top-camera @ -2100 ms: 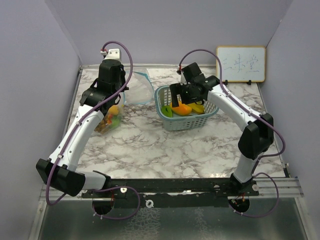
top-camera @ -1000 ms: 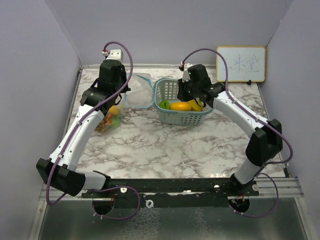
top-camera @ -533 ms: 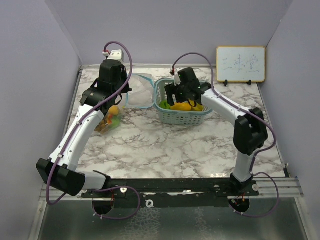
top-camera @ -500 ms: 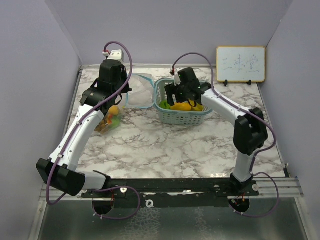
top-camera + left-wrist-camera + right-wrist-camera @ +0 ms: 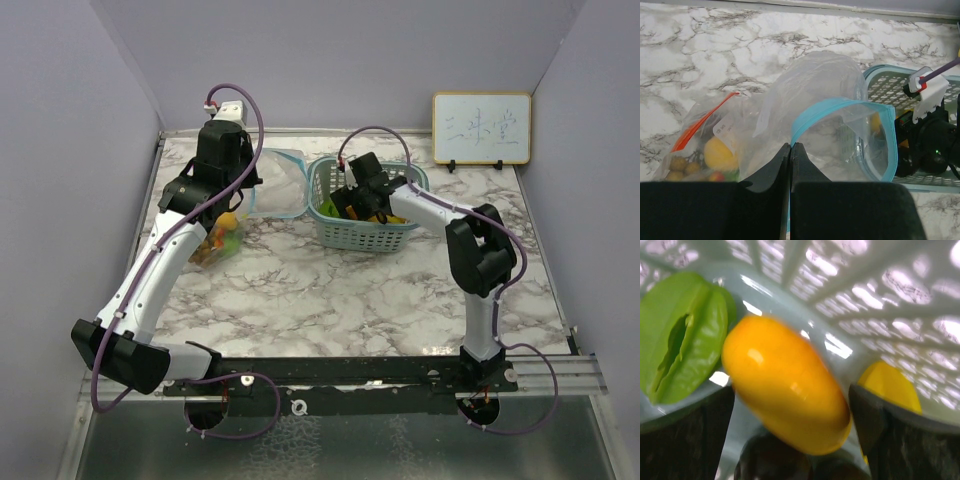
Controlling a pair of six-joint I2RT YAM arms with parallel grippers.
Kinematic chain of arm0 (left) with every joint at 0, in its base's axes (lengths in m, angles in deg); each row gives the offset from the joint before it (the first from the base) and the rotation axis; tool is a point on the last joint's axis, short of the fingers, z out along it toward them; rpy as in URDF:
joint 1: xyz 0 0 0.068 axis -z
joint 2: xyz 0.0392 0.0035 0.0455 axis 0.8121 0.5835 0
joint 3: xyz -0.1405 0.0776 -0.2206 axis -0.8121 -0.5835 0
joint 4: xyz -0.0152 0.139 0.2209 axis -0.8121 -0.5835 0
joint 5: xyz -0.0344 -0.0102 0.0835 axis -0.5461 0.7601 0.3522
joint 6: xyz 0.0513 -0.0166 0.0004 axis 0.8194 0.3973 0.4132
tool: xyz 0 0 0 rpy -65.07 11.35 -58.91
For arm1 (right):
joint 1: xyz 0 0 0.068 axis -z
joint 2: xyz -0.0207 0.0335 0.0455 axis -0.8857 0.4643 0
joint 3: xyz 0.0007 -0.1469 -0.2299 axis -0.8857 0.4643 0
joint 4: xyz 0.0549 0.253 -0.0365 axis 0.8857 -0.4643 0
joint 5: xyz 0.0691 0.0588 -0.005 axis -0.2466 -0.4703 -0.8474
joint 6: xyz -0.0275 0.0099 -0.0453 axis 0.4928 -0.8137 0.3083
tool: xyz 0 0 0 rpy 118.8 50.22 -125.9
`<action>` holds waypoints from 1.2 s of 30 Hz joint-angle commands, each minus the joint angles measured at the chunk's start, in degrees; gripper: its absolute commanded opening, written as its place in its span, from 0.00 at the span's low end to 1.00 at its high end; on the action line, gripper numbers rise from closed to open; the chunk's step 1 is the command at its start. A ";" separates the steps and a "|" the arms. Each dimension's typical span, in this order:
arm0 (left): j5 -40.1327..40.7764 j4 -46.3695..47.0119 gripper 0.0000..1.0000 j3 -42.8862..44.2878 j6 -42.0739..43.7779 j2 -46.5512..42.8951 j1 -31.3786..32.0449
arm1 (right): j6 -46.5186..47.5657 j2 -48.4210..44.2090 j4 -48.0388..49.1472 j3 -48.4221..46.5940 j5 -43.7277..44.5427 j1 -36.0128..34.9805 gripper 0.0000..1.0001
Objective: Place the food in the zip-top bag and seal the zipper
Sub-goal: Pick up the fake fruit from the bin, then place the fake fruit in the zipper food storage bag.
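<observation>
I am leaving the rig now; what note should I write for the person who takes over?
Left gripper: shut on the zip-top bag at its rim, holding the mouth open beside the basket.
Right gripper: open inside the basket, jaws either side of the mango.
Done: some food lies in the bag.
To do: mango, green fruit, banana; then seal the zipper.

One mesh basket (image 5: 372, 232), one zip-top bag (image 5: 840, 135) and one whiteboard (image 5: 481, 127) are counted near the far edge of the worktop (image 5: 350, 300). Four foods are seen in the basket: one mango (image 5: 785, 385), one green piece (image 5: 685, 330), one yellow piece (image 5: 887, 387) and one dark piece (image 5: 772, 462). At least five more are bagged.
</observation>
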 commanded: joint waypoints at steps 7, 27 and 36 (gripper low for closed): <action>-0.89 0.36 0.00 1.12 0.17 -0.83 -0.34 | -2.35 1.02 -2.99 1.86 -2.29 0.02 0.67; -2.46 1.12 0.00 0.59 -0.97 -0.07 -0.58 | -8.95 -23.14 3.11 -4.06 -31.03 0.02 0.49; -3.84 1.91 0.00 1.34 -1.64 1.18 -0.47 | -12.70 -25.37 8.04 -1.33 -45.75 -3.96 0.48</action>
